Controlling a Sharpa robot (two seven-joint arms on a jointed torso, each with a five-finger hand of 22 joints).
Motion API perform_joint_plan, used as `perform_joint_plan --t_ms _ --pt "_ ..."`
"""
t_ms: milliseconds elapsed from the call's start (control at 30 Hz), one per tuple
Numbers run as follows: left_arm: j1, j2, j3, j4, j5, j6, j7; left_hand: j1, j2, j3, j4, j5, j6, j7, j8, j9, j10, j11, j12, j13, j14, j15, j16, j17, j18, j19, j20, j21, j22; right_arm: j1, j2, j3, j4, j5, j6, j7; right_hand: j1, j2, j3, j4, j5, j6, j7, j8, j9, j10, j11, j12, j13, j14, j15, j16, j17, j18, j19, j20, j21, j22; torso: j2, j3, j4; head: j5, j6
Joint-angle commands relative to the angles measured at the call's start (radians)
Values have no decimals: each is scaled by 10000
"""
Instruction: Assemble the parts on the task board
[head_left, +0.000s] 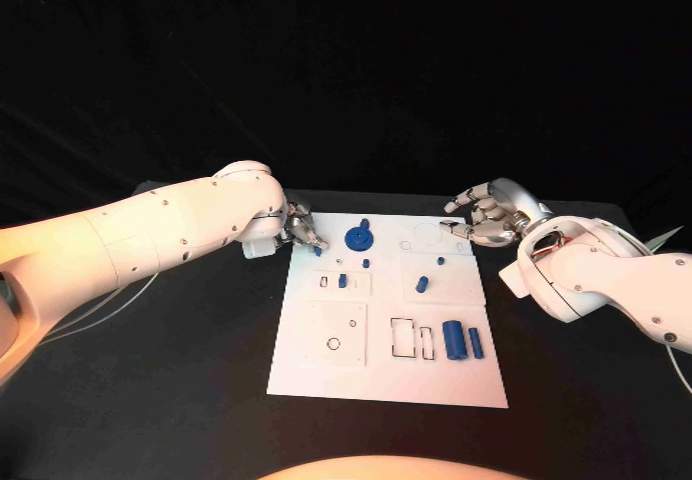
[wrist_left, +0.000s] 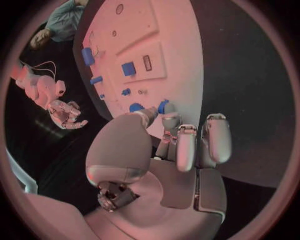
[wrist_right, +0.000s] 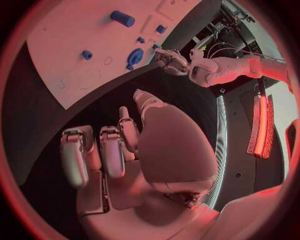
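Lying in the centre of the head view, the white rectangular task board (head_left: 325, 370) rests flat on the black table (head_left: 159, 380). Small blue parts are spread over it: a round blue disc-shaped part (head_left: 358, 238) in the upper middle of the board, a short blue peg (head_left: 421, 284) a little lower and to the right, and a thick blue cylinder (head_left: 454, 340) beside a thin blue bar (head_left: 475, 342) in the lower right of the board.

The left hand (head_left: 300, 231) comes in from the left side of the frame and sits at the upper left edge of the board, just beside the disc. Its fingers (wrist_left: 185, 145) are drawn close together, and a small blue piece (wrist_left: 164, 106) shows right at their tips in the left wrist view; it seems to be pinched there, but I cannot tell for sure.

The right hand (head_left: 488, 215) is at the upper right of the frame, just off the upper right corner of the board. Its fingers (wrist_right: 112, 152) are curled loosely and apart, with nothing between them.
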Motion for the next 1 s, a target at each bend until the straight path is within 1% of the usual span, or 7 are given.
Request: perform_joint_plan --t_ms 33,200,267,400,533,767,1000 --pt "-1 34 3 12 168 -106 91 203 23 120 -13 28 -37 -41 73 38 7 -90 42 -11 815 -87 -30 2135 -95 -21 -70 -60 7 -4 10 1 0 -73 47 94 -63 -71 58 -12 34 -87 15 34 -16 -25 -7 -15 110 820 -62 -49 1725 -74 911 -71 -59 2451 0 -3 -1 1 -17" --pt "-2 36 3 -10 242 -122 103 725 143 620 -312 10 -164 -80 177 131 5 -130 26 -22 819 -127 -24 2145 -97 -18 -100 -60 22 -5 9 1 1 -73 56 93 -75 -70 73 -7 38 -83 12 51 -16 -4 -10 -1 123 818 -65 -53 1718 -70 904 -73 -73 2441 -4 -1 -5 5 -22" --pt "-4 33 3 -16 279 -120 107 979 116 1283 -621 9 -280 -56 279 222 8 -120 -7 -49 820 -130 -22 2148 -98 -19 -117 -59 34 -5 9 1 1 -73 61 93 -75 -70 73 -7 38 -83 12 51 -16 -4 -10 -1 123 818 -65 -53 1718 -70 904 -73 -73 2441 -6 1 -1 7 -29" --pt "-11 6 3 -7 453 -145 114 825 -160 2650 -1183 23 -412 -18 589 456 59 -103 -24 -68 822 -92 -21 2151 -99 -17 -109 -50 63 -5 5 1 3 -75 70 93 -75 -70 73 -7 38 -83 12 51 -16 -4 -10 -1 123 818 -65 -53 1718 -70 904 -73 -73 2441 -11 1 -5 27 -36" --pt "-22 -89 4 98 706 -320 121 511 -321 3311 -1505 29 -457 -17 811 591 139 -97 45 5 817 -100 -28 2138 -100 -12 -108 -40 85 -7 1 1 7 -106 82 92 -77 -70 83 -7 46 -78 9 60 -15 21 -12 21 144 820 -66 -51 1724 -73 909 -74 -63 2449 -15 2 -5 39 -37" --pt "-30 -409 46 589 1193 -610 120 235 -420 3747 -1752 41 -474 -22 958 663 223 -108 124 89 828 -112 -16 2158 -105 13 -117 -20 121 -12 -14 1 -5 -122 101 85 -78 -71 88 -8 54 -77 8 65 -15 12 -14 10 132 815 -67 -60 1703 -68 901 -75 -79 2438 -21 -6 7 18 -31" --pt "-32 -940 77 1428 1656 -940 128 -21 -478 4115 -2000 66 -445 -41 1085 708 364 -132 241 226 863 -135 28 2228 -128 105 -136 37 230 -14 -25 0 -35 -113 119 83 -78 -71 88 -8 54 -77 8 65 -15 12 -14 10 132 815 -67 -60 1703 -68 901 -75 -79 2438 -28 0 10 29 -28"
